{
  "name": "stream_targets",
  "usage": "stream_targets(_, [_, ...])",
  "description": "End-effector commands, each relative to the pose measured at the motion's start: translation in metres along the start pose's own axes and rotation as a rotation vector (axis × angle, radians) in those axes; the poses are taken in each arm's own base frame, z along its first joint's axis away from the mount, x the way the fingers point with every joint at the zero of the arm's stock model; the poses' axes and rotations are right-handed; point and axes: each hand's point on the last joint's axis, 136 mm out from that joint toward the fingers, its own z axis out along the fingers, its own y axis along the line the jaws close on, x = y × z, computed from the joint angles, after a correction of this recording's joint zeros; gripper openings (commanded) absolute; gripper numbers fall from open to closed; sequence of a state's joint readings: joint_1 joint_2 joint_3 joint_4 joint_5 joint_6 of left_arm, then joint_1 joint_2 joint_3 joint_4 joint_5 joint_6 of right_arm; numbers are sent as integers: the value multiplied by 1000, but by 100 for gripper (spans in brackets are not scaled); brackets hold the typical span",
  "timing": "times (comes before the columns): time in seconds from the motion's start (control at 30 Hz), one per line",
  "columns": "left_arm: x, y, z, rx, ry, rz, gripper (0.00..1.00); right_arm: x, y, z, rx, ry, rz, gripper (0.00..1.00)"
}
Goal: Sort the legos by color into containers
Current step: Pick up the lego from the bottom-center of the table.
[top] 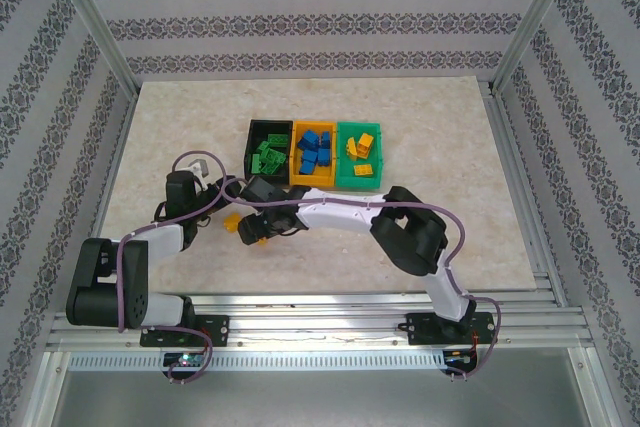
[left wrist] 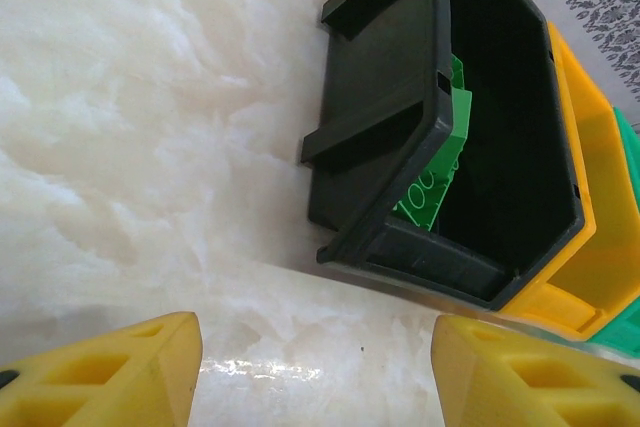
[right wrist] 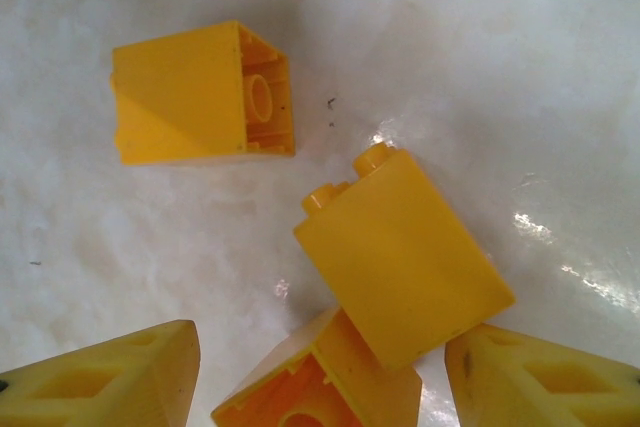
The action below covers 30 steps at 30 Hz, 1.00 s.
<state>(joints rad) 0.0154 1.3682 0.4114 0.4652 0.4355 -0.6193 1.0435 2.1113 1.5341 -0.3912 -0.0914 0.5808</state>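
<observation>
1. At the near-left of the table (top: 180, 127), just in front of the bins, the right gripper (right wrist: 320, 372) hovers over 3 loose yellow bricks. Its fingers (right wrist: 110, 377) are apart and nothing is clamped.
2. The lone brick (right wrist: 205, 92) lies on its side, hollow underside showing, apart from the other 2. The studded brick (right wrist: 400, 252) rests across the low brick (right wrist: 320, 392), which sits between the fingers.
3. Over to the left gripper (left wrist: 318, 377): its jaws are also spread, with bare table between them. It faces the black bin (left wrist: 390, 107), where green bricks (left wrist: 440, 177) sit inside.
4. From above, the sorting looks nearly done. Green bricks are in the black bin, blue bricks (top: 313, 147) in the yellow-orange bin (top: 312, 181), and yellow ones (top: 362, 147) in the green bin (top: 358, 185).
5. Handling call: these are light, hard, glossy plastic. They are stiff and won't crush, but a smooth face could squirt out of a sloppy pinch.
6. Best hold, I'd say, is across 2 flat parallel side walls (not the slope, not the studs).
7. The overlapping pair is the awkward bit, because closing here could catch both or flip the studded brick. The lone brick looks like the cleaner pick, and all 3 belong with the yellows in the green bin.
</observation>
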Motion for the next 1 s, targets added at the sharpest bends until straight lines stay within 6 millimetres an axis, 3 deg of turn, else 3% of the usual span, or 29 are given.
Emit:
stream_targets(0.0, [-9, -5, -3, 41, -34, -2, 62, 1, 3, 6, 7, 5, 14, 63])
stream_targets(0.33, [-6, -7, 2, 64, -16, -12, 62, 3, 4, 1, -4, 8, -3, 42])
stream_targets(0.47, [-5, -8, 3, 76, -8, -12, 63, 1, 3, -9, -7, -8, 5, 42])
stream_targets(0.67, [-4, -10, 7, 94, 0, -14, 64, -18, -2, -40, -41, -83, 55, 41])
stream_targets(0.8, [-2, -12, 9, 109, 13, -19, 64, -33, -22, -65, -33, -143, 90, 41])
stream_targets(0.97, [-3, -13, 8, 112, 11, -17, 64, -48, -70, -99, 2, -224, 157, 41])
